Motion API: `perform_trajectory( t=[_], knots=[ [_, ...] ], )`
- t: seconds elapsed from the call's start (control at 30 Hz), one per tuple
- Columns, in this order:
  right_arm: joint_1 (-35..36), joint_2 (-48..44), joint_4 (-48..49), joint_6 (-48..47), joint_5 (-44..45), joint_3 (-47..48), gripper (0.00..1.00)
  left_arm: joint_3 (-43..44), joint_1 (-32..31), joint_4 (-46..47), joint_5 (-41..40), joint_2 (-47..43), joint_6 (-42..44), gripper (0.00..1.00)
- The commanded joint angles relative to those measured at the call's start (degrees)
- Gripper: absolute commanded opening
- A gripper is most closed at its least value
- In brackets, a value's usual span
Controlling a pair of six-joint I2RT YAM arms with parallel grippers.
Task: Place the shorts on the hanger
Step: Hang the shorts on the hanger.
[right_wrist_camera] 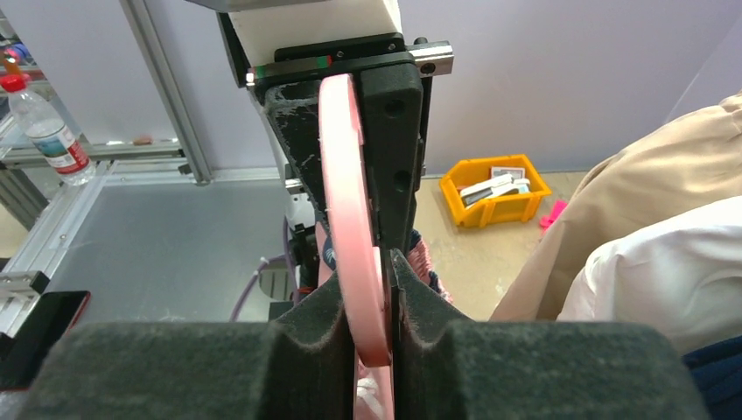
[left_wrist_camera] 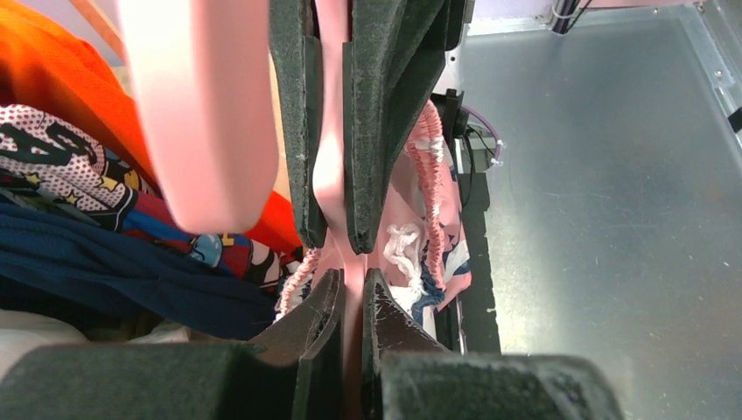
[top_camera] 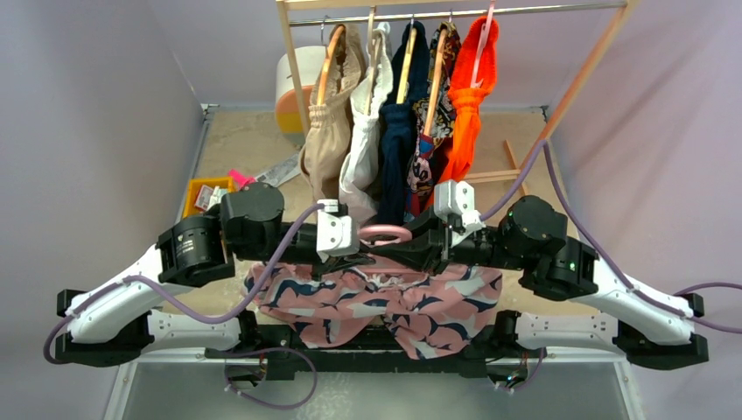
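Left wrist: both arms' jaws pinch the hanger; shorts hanging below them may slip off if it tilts.

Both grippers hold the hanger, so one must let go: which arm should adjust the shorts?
Probably right: the right gripper is starting to open, while the left gripper has the hanger clamped.

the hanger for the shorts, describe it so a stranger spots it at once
In front of the clothes rail, find the printed pink shorts. Right by them, the hanger is the pink plastic one clamped by the left gripper and right gripper. Unlike the wooden hangers and the pink one bearing the orange garment, it is off the rail.
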Motion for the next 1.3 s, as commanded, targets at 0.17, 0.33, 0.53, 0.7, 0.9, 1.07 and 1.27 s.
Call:
perform_trajectory(
  t=[0.17, 0.33, 0.53, 0.7, 0.9, 1.07, 1.27],
  knots=[
    [0.19, -1.78, 1.26, 1.46, 6.81, 4.30, 0.50, -3.99, 0.15, 7.13, -7.57, -8.17, -1.99, 0.00],
    [0.19, -4.78, -1.83, 1.63, 13.01, 4.36, 0.53, -4.79, 0.20, 6.17, -9.91, -11.69, -3.31, 0.00],
    [0.19, -7.53, -4.29, 2.01, 18.89, 2.80, 0.54, -4.39, 0.13, 4.68, -11.71, -14.53, -4.30, 0.00],
    [0.19, -7.97, -6.60, 2.01, 21.67, 1.78, 0.54, -4.08, 0.15, 3.87, -12.44, -15.84, -4.86, 0.00],
    [0.19, -5.52, -7.30, 0.87, 25.57, 0.94, 0.53, -2.47, 0.16, 3.02, -11.87, -15.03, -4.97, 0.00],
    [0.19, -4.73, -8.11, 0.01, 28.50, 0.69, 0.43, -1.28, 0.14, 2.69, -12.08, -14.89, -4.88, 0.00],
    [0.23, -8.32, -8.37, 0.07, 28.82, -1.26, 0.21, -1.12, 0.24, 2.46, -13.57, -15.69, -4.38, 0.00]
  ],
)
